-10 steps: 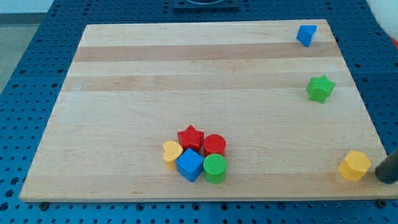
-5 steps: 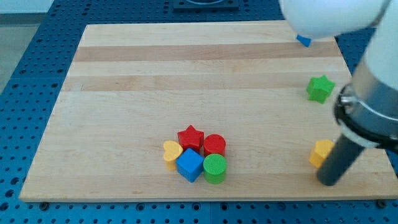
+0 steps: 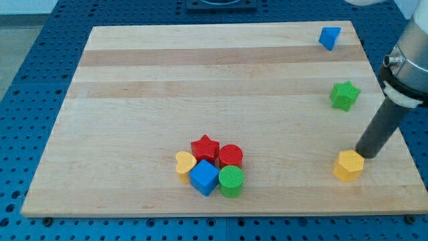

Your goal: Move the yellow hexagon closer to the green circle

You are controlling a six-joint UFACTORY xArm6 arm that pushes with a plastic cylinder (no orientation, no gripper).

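1. While the yellow hexagon [image 3: 349,166] sits flat near the board's [image 3: 134,80] bottom-right corner, with no clear long axis, the green circle [image 3: 231,181] lies well left.
2. My tip [image 3: 365,155] seems to touch its upper-right side; the rod leans up-right, no jaws.

Single camera, high, looking down at an angle across the wooden tabletop [image 3: 200,87], near edge at the frame's bottom. Whole board fits in frame, mid distance. Blue perforated base [image 3: 27,100] shows around it. Arm enters from upper right of the frame.

Blocks, eight: two yellow [image 3: 349,165], two blue [image 3: 328,37], two green [image 3: 344,95], two red [image 3: 205,148].
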